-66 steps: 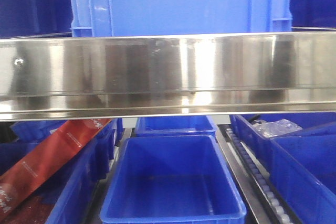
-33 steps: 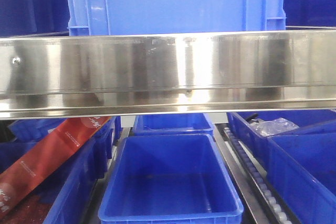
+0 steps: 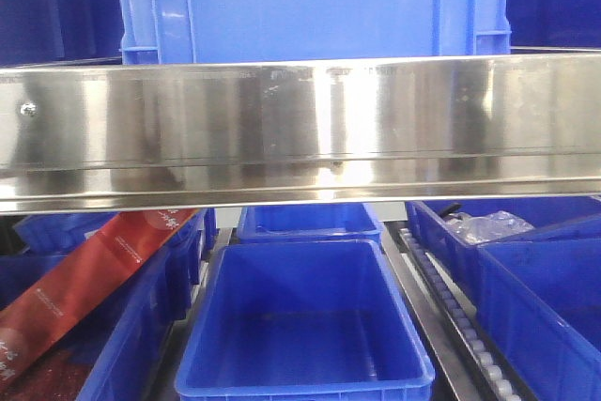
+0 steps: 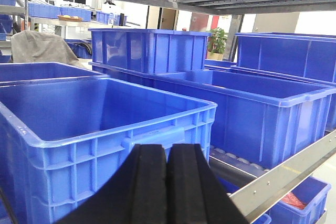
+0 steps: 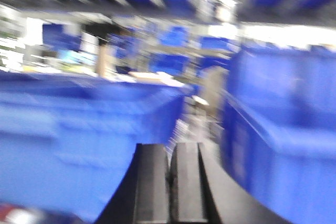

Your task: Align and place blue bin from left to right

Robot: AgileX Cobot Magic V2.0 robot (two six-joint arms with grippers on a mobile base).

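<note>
The blue bin (image 3: 310, 2), a large light-blue crate with ribbed corners, stands on the upper shelf behind a steel rail in the front view. No gripper shows in that view. In the left wrist view my left gripper (image 4: 168, 148) is shut with nothing in it, its black fingertips (image 4: 149, 153) just short of the rim handle of a large ribbed blue crate (image 4: 94, 129). The right wrist view is smeared by motion. There my right gripper (image 5: 169, 148) is shut and empty, pointing into the gap between a blue crate (image 5: 79, 145) on the left and another (image 5: 283, 145) on the right.
A wide stainless steel rail (image 3: 300, 129) crosses the front view. Below it sit smaller deep-blue bins (image 3: 305, 326), a red packet (image 3: 84, 279) at the left and a roller track (image 3: 460, 316). More large blue crates (image 4: 262, 108) line the shelf beside a steel rail (image 4: 283, 179).
In the front view the whole scene has shifted slightly left since a second ago, the blue bin with it. Almost nothing differs over the last half second.
</note>
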